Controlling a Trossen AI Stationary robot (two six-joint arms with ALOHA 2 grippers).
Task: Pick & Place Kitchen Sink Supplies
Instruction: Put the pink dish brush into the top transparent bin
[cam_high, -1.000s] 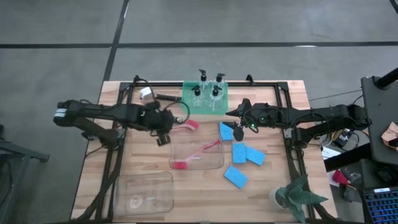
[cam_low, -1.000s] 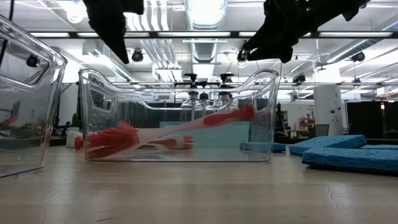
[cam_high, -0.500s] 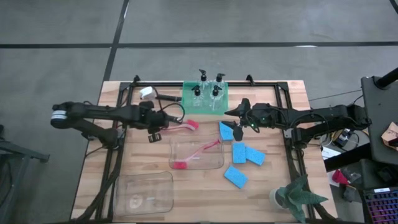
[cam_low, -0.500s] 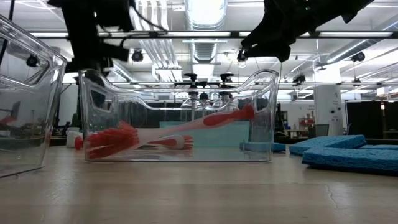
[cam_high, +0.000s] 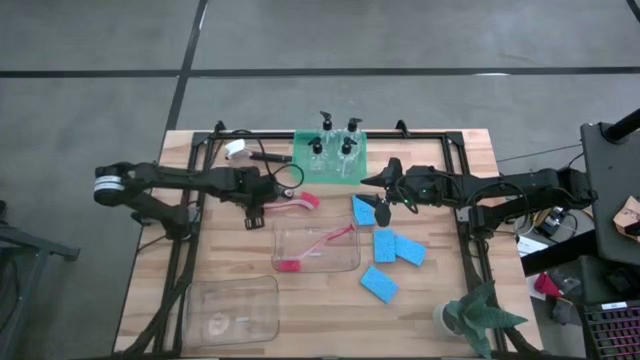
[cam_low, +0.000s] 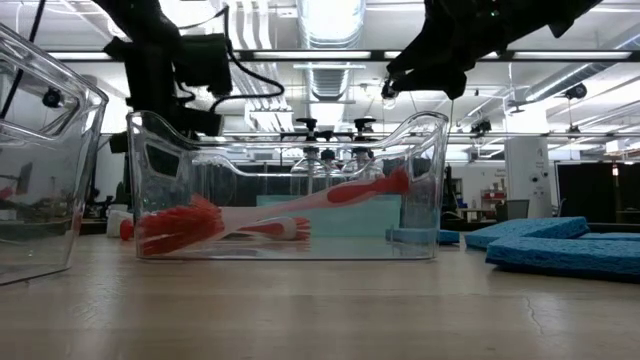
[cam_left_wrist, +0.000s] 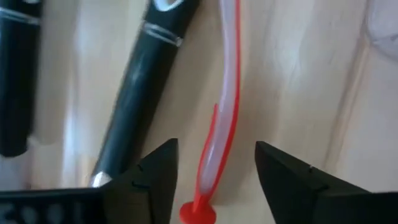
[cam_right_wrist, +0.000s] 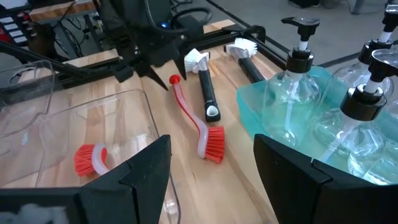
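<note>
Four blue sponges (cam_high: 385, 245) are laid flat; four pump bottles (cam_high: 335, 145) are stood upright; red brushes (cam_high: 290, 205) are laid down

Pump bottles (cam_high: 335, 148) stand in the tray (cam_high: 301, 160), one brush (cam_high: 318, 246) in the bin (cam_high: 345, 263), sponges (cam_high: 388, 247) to its right

table (cam_high: 150, 290): pale wood planks, matt, grained | bins (cam_high: 317, 247): clear glossy plastic | tray (cam_right_wrist: 273, 118): translucent green plastic | sponges (cam_high: 398, 247): blue, porous, matt | red brush (cam_left_wrist: 221, 124): glossy plastic handle | claw fingers (cam_left_wrist: 155, 180): dull black
</note>
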